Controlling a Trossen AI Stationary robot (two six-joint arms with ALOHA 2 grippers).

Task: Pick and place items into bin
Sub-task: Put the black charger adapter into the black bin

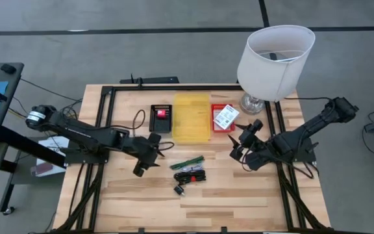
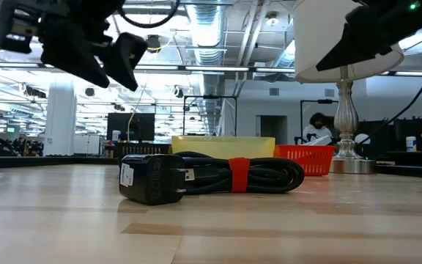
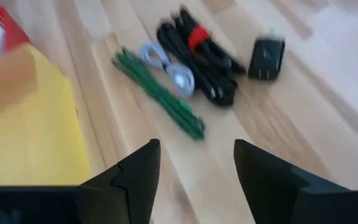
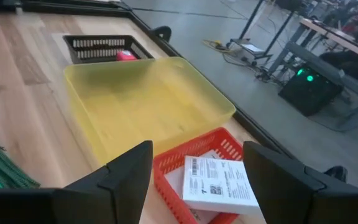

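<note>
Nearest the bench's front edge lies a small black plug block; just behind it sits a coiled black cord bound with a red band, which in the low view fills the foreground with its adapter at the left end; behind the cord lies a bundle of thin green sticks, and the left wrist view shows a small pale coiled cable touching the sticks between them and the cord.

The left claw hangs above the bench just left of these things, its fingers spread well apart, holding and touching nothing; the right claw hovers right of the sticks, near the front of the red basket, its fingers likewise wide apart and empty.

Farther back, a yellow tray stands in the middle with nothing visible inside; a small black basket just left of it holds a pink-red block; the red basket touching its right side holds a white labelled packet.

Behind that stands a lamp, whose white shade hides part of its base and the bench's far right corner; the left wrist view is blurred, so the labels there cannot be read.
</note>
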